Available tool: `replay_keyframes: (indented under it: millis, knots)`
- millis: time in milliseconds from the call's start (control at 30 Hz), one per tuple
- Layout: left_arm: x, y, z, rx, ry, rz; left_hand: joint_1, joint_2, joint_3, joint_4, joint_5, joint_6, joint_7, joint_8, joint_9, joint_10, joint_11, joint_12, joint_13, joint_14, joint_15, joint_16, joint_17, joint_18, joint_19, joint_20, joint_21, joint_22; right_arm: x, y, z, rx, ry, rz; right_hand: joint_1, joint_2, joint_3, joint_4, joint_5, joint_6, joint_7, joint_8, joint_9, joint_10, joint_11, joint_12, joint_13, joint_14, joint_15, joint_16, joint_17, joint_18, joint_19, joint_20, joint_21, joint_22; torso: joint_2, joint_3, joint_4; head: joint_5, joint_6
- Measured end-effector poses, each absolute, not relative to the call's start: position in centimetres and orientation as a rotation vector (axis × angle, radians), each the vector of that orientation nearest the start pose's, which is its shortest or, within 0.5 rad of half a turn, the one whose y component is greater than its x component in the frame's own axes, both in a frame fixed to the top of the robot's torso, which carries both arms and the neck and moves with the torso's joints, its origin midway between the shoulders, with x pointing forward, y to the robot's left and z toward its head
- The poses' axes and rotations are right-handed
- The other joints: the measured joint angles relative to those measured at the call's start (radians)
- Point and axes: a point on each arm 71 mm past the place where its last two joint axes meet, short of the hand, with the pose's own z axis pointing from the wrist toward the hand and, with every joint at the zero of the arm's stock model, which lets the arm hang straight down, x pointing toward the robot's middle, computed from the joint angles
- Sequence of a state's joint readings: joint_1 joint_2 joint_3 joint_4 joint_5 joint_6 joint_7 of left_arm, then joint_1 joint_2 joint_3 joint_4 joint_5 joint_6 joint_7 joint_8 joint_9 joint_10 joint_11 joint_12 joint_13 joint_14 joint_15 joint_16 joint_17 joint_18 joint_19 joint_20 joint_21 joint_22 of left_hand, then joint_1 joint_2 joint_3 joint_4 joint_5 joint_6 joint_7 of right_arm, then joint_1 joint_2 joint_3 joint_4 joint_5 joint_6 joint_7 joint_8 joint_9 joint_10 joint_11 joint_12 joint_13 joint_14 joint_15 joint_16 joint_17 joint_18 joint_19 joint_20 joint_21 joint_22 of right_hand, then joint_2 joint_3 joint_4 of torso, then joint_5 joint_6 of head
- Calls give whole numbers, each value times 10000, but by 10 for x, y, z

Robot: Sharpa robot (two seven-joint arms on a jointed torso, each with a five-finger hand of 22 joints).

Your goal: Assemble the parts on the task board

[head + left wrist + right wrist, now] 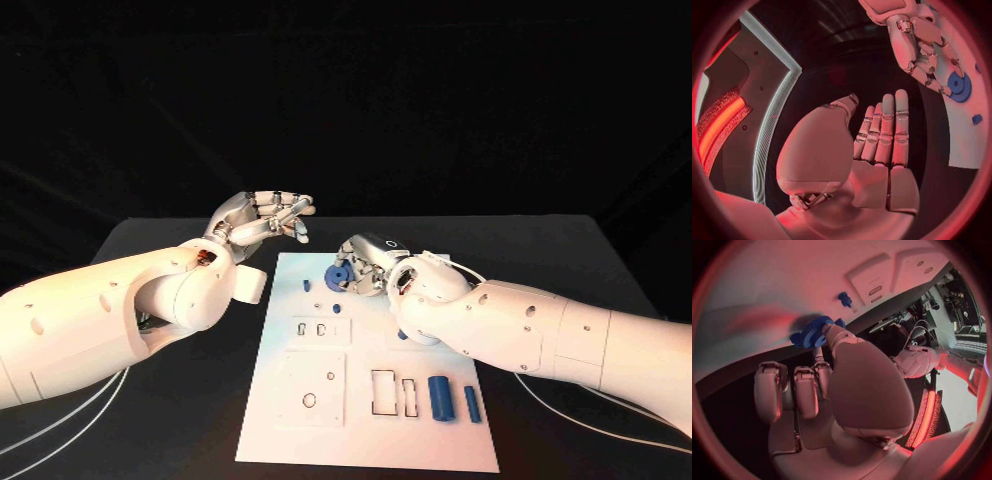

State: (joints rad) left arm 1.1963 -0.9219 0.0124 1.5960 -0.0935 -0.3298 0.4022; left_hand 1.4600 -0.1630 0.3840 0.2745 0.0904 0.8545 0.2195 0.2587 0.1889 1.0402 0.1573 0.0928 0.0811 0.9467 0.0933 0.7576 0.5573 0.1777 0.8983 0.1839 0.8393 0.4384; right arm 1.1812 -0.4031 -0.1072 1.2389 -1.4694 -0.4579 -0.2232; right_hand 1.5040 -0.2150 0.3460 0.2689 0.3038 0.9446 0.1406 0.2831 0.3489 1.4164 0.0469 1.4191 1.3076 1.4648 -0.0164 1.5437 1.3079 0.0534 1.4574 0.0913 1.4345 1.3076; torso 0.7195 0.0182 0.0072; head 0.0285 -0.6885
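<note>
The white task board (361, 430) lies in the middle of the table. My right hand (378, 264) is over its far end and pinches a blue gear (339, 280) between thumb and fingers, close above the board. The right wrist view has the gear (814, 332) at my thumb tip, near a small blue peg (844, 299) standing on the board. In the left wrist view that gear (961, 86) sits at the right hand's fingertips (932, 80). My left hand (263, 220) is raised beyond the board's far left corner, fingers (887, 127) partly bent and holding nothing.
Two blue cylinders (441, 398) (473, 403) lie at the board's near right beside rectangular slots (387, 392). Small blue pieces (313, 285) (335, 308) (404, 334) sit on the far half. A square inset with holes (310, 390) is at near left. White cables (58, 425) trail off the table's left.
</note>
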Motion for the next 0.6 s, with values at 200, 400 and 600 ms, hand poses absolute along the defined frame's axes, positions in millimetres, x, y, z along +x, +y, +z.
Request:
replay_keyframes:
  millis: [200,400,600]
  knots:
    - [482,227,-152,-10048,13668,-15443,0,0,0,0,0,0,0,0,-1,0,0,0,-1,0,0,0,0,1,0,0,0,0,507,-55,-221,-1491,16079,6811,-177,-170,115,24,-65,-241,33,112,116,-128,126,-62,-1,4,5,0,0,0,-38,38,-85,-1,1,1,-1,-6,10]
    - [482,227,-152,-10051,13678,-15433,0,0,0,0,0,0,0,0,-1,0,0,0,-1,0,0,0,0,0,0,0,0,-1,507,-54,-221,-1550,16054,6778,-974,-305,-44,195,-390,-698,226,-227,117,-303,300,-231,-1,16,201,0,-1,0,-151,151,-153,-2,1,1,-5,-10,13]
    - [482,227,-152,-10051,13687,-15432,0,0,0,0,0,0,0,0,-1,0,0,0,2,0,0,0,0,1,0,0,0,-1,507,-54,-221,-1615,16122,6786,-1380,-349,-570,188,-454,-731,238,-319,92,-357,354,-299,-1,17,200,0,-2,0,-164,164,-192,-2,1,1,-13,-15,-5]
